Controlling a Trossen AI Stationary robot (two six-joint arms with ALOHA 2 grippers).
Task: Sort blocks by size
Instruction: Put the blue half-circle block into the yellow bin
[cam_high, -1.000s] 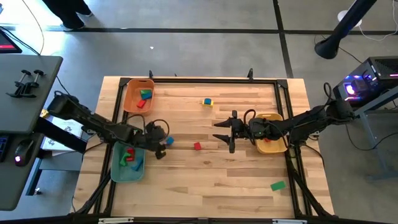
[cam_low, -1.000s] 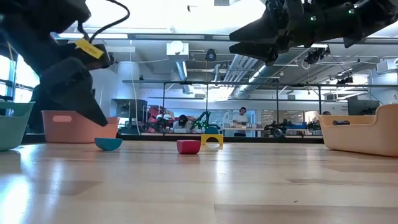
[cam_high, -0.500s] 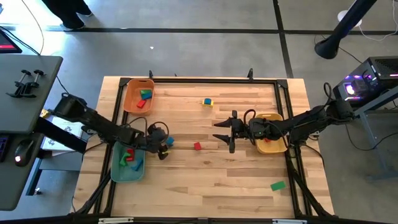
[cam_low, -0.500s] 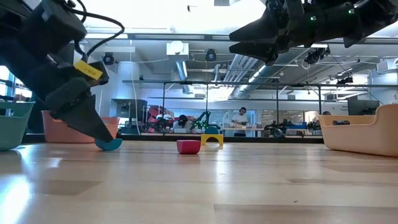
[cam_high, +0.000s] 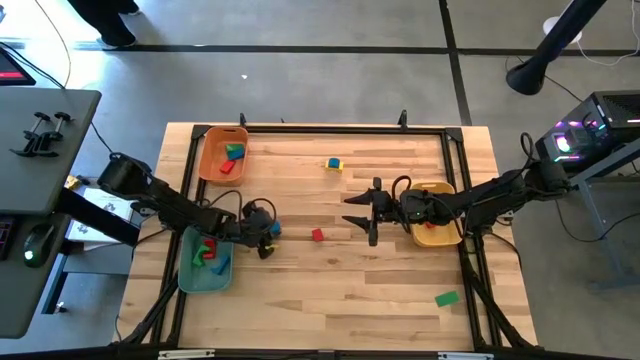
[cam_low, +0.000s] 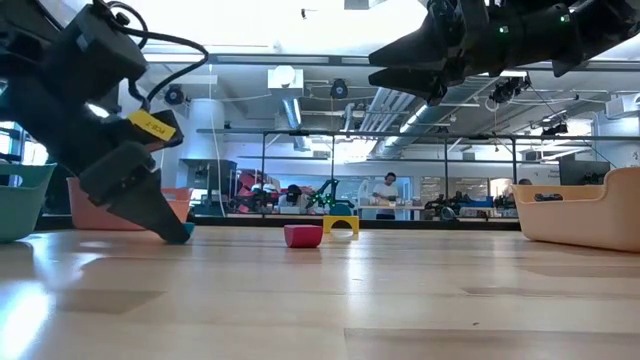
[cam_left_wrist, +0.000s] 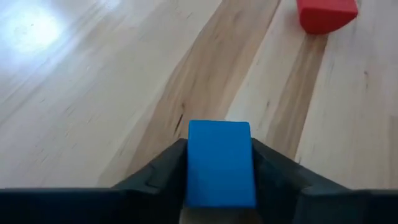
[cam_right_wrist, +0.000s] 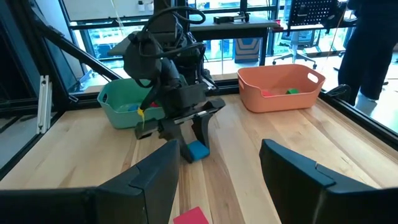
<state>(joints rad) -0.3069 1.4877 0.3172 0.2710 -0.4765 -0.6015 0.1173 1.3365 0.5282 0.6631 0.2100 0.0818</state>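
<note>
The left tool (cam_left_wrist: 219, 186) has just closed from wide open onto the blue block (cam_left_wrist: 220, 163) on the worktop (cam_high: 400, 270), apparently gripping it, ready to lift; the right tool (cam_high: 358, 212) waits open

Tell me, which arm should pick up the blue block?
The left. Its hand is already down at the table with a finger on each side of the blue block. The right hand hangs in the air, farther away.
</note>
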